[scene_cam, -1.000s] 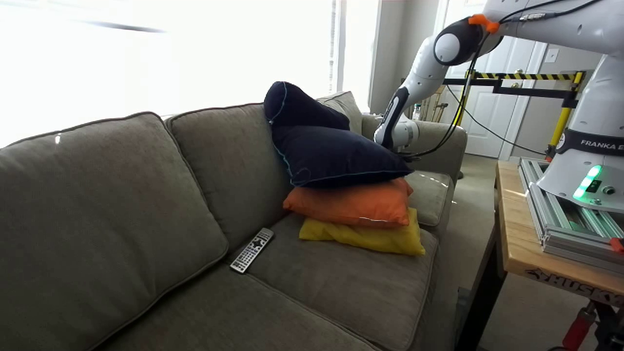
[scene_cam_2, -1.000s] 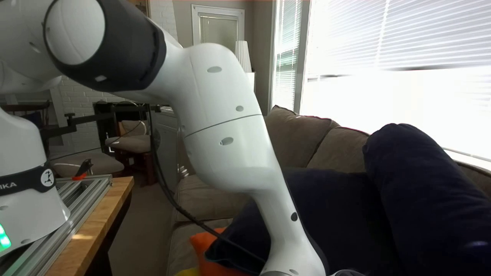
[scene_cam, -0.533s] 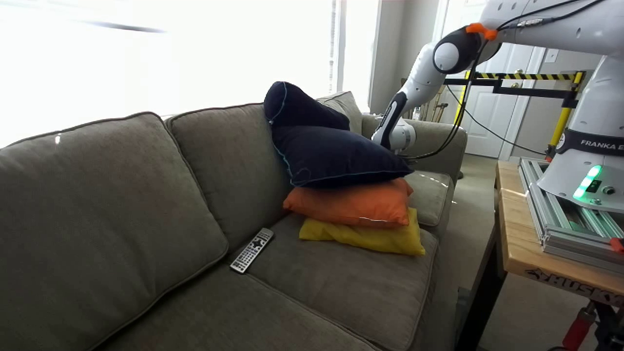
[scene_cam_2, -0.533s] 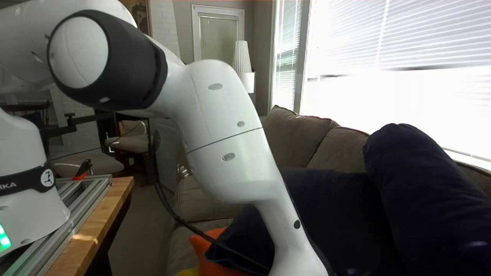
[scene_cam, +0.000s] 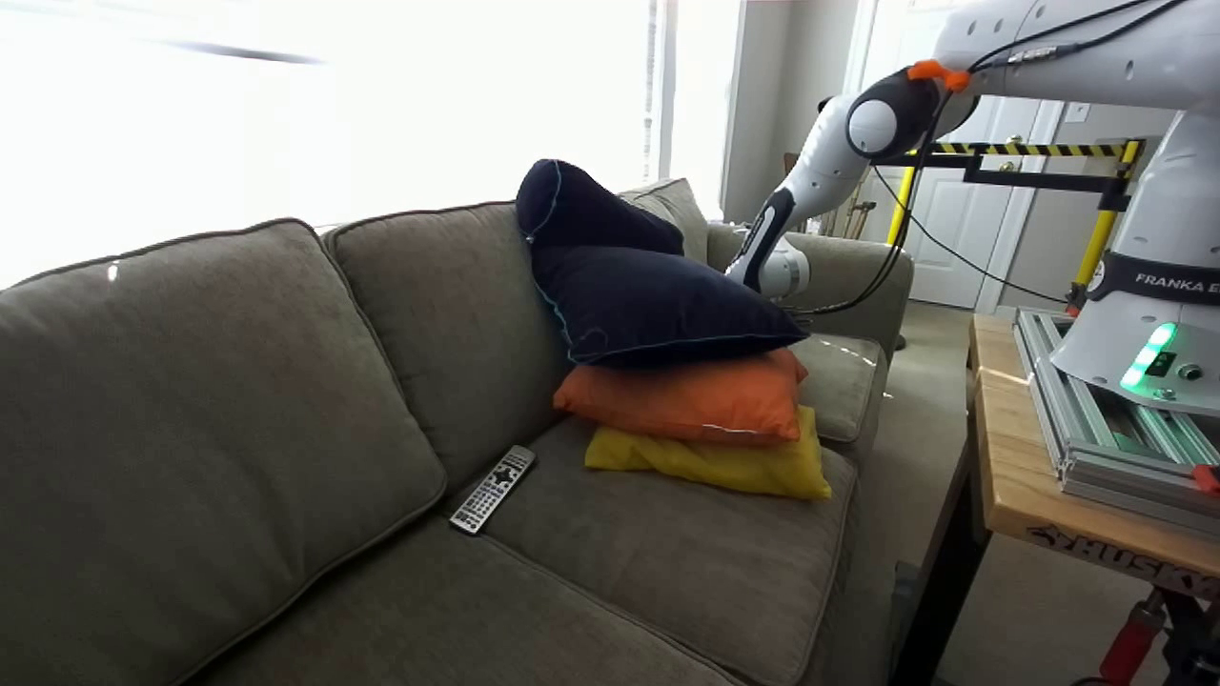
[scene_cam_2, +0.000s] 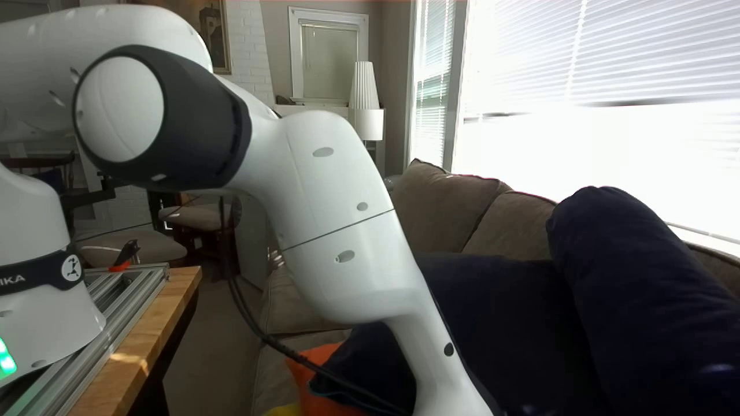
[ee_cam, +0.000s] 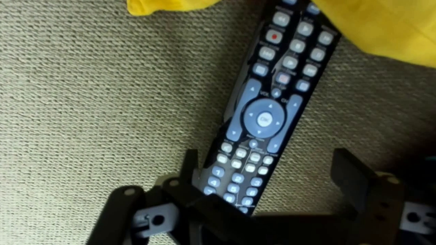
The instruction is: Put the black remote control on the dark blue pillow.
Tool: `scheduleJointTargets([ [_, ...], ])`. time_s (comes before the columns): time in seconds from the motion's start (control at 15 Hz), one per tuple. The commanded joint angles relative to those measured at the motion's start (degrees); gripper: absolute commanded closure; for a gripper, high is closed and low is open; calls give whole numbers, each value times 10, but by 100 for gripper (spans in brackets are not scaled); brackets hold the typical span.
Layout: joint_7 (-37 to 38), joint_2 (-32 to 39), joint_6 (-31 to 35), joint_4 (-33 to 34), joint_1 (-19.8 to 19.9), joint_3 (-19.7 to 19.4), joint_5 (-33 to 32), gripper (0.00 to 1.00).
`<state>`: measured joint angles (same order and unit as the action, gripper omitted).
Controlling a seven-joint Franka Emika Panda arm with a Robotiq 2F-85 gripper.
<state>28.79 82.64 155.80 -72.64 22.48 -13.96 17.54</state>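
Observation:
The black remote control (ee_cam: pixel 251 149) with pale blue-grey buttons lies on the sofa fabric in the wrist view. Its top end is partly under a yellow pillow. It is hidden in both exterior views. My gripper (ee_cam: pixel 265 154) is open, one finger beside the remote's left edge and the other farther off to its right. The gripper is hidden behind the pillows or below the edge in the exterior views. The dark blue pillow (scene_cam: pixel 667 305) lies on top of the pile and also shows in an exterior view (scene_cam_2: pixel 514 329), right beside my arm. A second dark blue pillow (scene_cam: pixel 591 210) leans behind it.
An orange pillow (scene_cam: pixel 686 398) lies under the dark blue one, above the yellow pillow (scene_cam: pixel 715 462). A silver-grey remote (scene_cam: pixel 492 490) lies on the sofa seat to the left of the pile in an exterior view. The sofa armrest (scene_cam: pixel 858 276) stands behind my wrist.
My arm has lowered: the elbow and forearm have come down in both exterior views, and the hand has sunk slightly behind the pillow pile. The pillows and the silver-grey remote have not moved.

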Motion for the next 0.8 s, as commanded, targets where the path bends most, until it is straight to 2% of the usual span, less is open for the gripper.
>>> scheduleJointTargets([
  [0.0,-5,29,-16,44,8,-1,3,0],
  [0.4,2,34,-33,48,3,-14,-1,0],
  [0.47,2,35,-34,49,3,-15,-2,25],
  [0.53,2,36,-33,49,2,-16,-2,26],
  [0.73,3,40,-33,52,2,-18,-3,47],
])
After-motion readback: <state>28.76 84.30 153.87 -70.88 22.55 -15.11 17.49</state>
